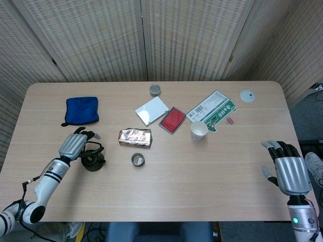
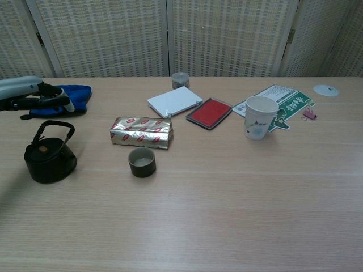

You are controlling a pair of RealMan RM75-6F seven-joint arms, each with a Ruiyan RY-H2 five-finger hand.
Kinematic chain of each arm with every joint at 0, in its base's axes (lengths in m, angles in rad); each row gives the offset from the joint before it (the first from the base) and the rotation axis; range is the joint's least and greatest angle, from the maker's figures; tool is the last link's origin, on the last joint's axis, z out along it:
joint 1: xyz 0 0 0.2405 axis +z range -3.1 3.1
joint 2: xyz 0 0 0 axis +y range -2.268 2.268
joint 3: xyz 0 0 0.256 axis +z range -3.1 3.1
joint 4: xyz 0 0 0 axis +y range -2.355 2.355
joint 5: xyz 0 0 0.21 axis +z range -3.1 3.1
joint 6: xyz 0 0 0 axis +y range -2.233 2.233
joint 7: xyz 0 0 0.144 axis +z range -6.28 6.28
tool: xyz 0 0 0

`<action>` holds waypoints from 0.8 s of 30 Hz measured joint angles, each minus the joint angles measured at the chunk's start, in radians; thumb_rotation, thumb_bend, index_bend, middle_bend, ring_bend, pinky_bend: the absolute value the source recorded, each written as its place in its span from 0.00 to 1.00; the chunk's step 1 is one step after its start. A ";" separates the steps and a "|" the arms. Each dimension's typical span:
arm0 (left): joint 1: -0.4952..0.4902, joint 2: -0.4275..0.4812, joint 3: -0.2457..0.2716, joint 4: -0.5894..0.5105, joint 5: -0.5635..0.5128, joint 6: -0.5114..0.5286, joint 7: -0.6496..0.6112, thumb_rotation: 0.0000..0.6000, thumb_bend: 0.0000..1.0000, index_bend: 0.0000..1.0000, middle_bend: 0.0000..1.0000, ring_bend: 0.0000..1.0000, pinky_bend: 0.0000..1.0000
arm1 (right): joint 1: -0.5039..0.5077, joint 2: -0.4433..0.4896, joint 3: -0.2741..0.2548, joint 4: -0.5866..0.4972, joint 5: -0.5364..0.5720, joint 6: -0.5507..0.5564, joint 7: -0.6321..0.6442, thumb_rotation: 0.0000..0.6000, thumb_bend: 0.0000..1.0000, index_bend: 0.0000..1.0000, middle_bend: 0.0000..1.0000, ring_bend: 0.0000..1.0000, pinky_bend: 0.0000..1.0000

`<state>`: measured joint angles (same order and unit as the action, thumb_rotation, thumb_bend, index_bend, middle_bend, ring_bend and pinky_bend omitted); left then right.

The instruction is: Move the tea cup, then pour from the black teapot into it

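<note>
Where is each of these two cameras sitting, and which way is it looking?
Head view: high up, looking steeply down on the whole table; it shows the left robot hand over the black teapot and the right robot hand at the near right edge.
Chest view: at chest height, looking down at the table at a slant, facing across it toward the woven screens; only the left robot hand shows, above the black teapot.
Shared: the teapot, tea cup, paper cup and the left robot hand.

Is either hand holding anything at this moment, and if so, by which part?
Nothing is held. The left hand hovers above the black teapot; the right hand is open.
</note>
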<state>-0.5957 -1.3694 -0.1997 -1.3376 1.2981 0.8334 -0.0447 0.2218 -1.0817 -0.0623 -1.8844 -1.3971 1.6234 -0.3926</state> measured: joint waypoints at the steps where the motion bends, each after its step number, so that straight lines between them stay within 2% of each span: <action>1: -0.008 -0.009 0.000 0.021 -0.011 -0.010 0.007 0.08 0.15 0.35 0.30 0.27 0.07 | -0.003 0.001 0.003 0.001 -0.001 -0.003 0.002 1.00 0.25 0.24 0.24 0.18 0.25; 11: -0.066 -0.079 0.019 0.152 -0.095 -0.081 0.103 0.08 0.14 0.40 0.38 0.27 0.07 | -0.036 0.006 0.032 0.010 -0.012 -0.023 0.027 1.00 0.25 0.24 0.24 0.18 0.25; 16: -0.082 -0.105 0.032 0.180 -0.123 -0.093 0.159 0.07 0.14 0.41 0.39 0.27 0.07 | -0.045 0.004 0.043 0.019 -0.016 -0.040 0.043 1.00 0.25 0.24 0.24 0.18 0.25; 24: -0.093 -0.106 0.047 0.169 -0.167 -0.094 0.224 0.07 0.14 0.47 0.46 0.30 0.07 | -0.061 -0.002 0.062 0.040 -0.017 -0.064 0.072 1.00 0.25 0.24 0.24 0.18 0.25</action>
<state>-0.6885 -1.4752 -0.1531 -1.1688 1.1310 0.7396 0.1795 0.1611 -1.0839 -0.0001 -1.8439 -1.4139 1.5589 -0.3202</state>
